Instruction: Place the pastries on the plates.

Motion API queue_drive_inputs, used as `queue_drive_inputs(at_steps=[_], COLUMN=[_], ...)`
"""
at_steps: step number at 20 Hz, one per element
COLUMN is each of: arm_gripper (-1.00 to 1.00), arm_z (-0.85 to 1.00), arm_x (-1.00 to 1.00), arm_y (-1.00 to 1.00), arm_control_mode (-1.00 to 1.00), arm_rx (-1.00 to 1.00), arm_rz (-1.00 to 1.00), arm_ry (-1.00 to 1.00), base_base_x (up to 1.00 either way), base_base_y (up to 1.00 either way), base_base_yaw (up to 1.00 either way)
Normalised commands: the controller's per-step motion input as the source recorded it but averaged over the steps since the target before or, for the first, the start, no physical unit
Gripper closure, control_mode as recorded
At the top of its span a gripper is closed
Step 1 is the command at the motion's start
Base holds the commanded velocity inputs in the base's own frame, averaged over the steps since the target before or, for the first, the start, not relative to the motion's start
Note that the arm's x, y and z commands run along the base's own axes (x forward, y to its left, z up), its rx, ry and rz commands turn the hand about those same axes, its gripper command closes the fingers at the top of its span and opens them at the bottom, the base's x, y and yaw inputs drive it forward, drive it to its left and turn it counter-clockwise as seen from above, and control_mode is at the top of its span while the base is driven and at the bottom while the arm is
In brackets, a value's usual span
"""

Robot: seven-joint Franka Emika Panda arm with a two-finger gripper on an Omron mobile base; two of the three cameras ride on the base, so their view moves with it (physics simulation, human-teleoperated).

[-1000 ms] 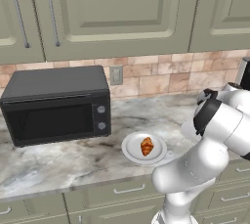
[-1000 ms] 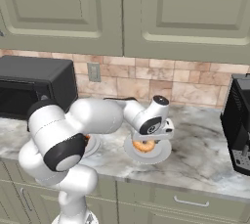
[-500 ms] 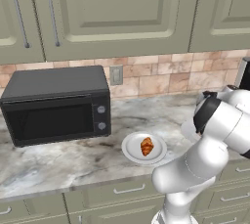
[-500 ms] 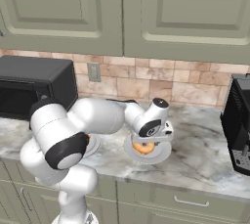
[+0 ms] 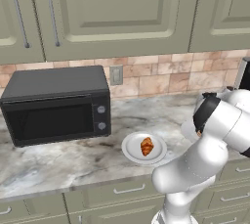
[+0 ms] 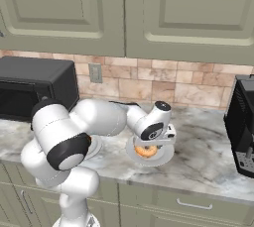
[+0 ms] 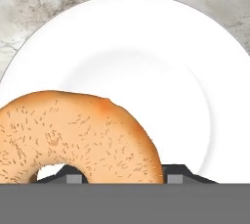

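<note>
Marble counter (image 6: 208, 161), white plate (image 7: 161, 56), fingers (image 7: 73, 175) clamped on the doughnut (image 7: 83, 130).

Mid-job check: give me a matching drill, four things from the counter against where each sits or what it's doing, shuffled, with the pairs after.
Things:
1. croissant
2. doughnut
3. microwave
4. gripper

Places or states:
A. at the counter's left, against the backsplash wall
B. shut on a pastry over the right-hand plate
C. lying on the plate next to the microwave
D. held between the fingers, over a white plate

Pairs: 1-C, 2-D, 3-A, 4-B
</note>
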Motion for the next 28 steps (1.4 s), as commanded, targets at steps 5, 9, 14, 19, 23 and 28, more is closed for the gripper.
queue_drive_inputs(at_steps=[5,9,14,19,23,28], arm_gripper=[-1.0,-1.0,-1.0,-1.0,-1.0,-1.0], arm_z=[0.0,0.04,0.45,0.48,0.4,0.28], arm_x=[0.0,0.0,-0.22,-0.59,-0.62,-0.55], arm_y=[0.0,0.0,0.0,0.14,0.58,0.79], arm_control_mode=[-1.0,-1.0,-1.0,-1.0,-1.0,-1.0], arm_rx=[0.0,0.0,0.07,0.11,0.0,0.0], arm_rz=[0.0,0.0,0.0,-0.01,-0.08,-0.11], arm_ry=[0.0,0.0,-0.02,-0.19,-0.18,-0.08], base_base_x=[0.0,0.0,0.0,0.0,0.0,0.0], base_base_y=[0.0,0.0,0.0,0.0,0.0,0.0], base_base_yaw=[0.0,0.0,0.0,0.0,0.0,0.0])
